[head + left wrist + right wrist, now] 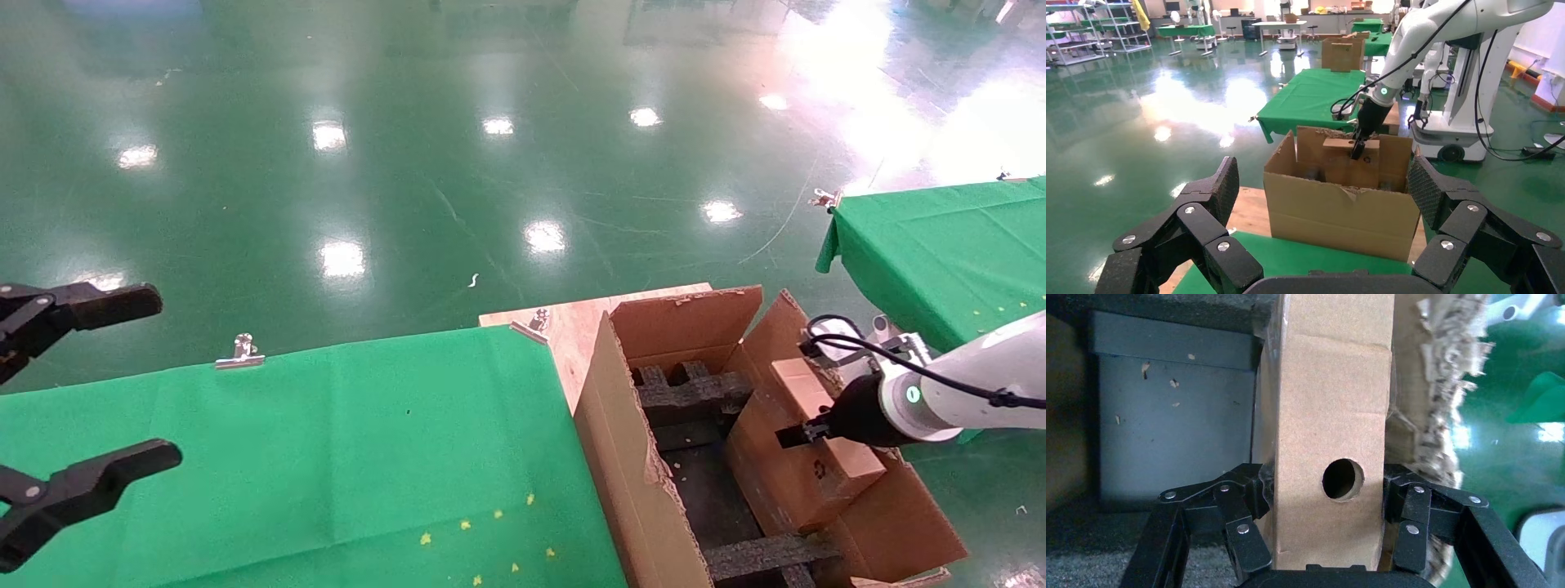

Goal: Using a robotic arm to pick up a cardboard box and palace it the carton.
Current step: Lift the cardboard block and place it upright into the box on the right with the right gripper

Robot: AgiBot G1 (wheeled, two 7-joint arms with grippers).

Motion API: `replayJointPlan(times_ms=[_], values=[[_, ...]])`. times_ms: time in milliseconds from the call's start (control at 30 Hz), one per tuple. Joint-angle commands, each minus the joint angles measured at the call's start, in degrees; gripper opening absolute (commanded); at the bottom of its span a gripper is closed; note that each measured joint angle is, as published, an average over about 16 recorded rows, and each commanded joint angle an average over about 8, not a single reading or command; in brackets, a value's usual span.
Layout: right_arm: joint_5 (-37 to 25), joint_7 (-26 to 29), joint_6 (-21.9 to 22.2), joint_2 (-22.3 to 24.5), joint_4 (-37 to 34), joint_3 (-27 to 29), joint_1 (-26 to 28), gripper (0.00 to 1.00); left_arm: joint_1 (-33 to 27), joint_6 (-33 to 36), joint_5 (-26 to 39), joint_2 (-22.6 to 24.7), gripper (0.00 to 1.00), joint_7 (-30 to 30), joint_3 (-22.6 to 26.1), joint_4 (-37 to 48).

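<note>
Right gripper [805, 433] of the glossy white robotic arm [964, 384], clenched on the small plain brown cardboard box [817, 441]: black fingers [1248, 502] press its two broad sides, and its round hole [1343, 479] sits between them. The box's long axis runs straight away from the gripper. A small black recycling symbol [820, 469] is the only marking. The box lies inside the large brown corrugated carton [629, 465], against its ragged wall, above black foam inserts [695, 392]. Left gripper [73, 416], spread wide and empty, hovers over the green-clothed bench [327, 457].

Before me, green-clothed table [327, 457] with bare wooden corner [572, 322], carton [645, 490] on the wood.
</note>
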Motion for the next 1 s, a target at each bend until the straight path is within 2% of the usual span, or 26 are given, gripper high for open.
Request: replayJointPlan(times_ms=[33, 1000], values=[[0.6, -0.7, 0.8, -0.6, -1.0, -0.1, -0.6, 0.00, 0.0, 0.0, 0.0, 0.0, 1.00, 0.0, 0.0, 0.0], [8.9, -15.0, 6.2, -11.8, -21.4, -0.6, -8.2, 0.00, 0.0, 0.0, 0.0, 0.0, 1.00, 0.0, 0.0, 0.0]])
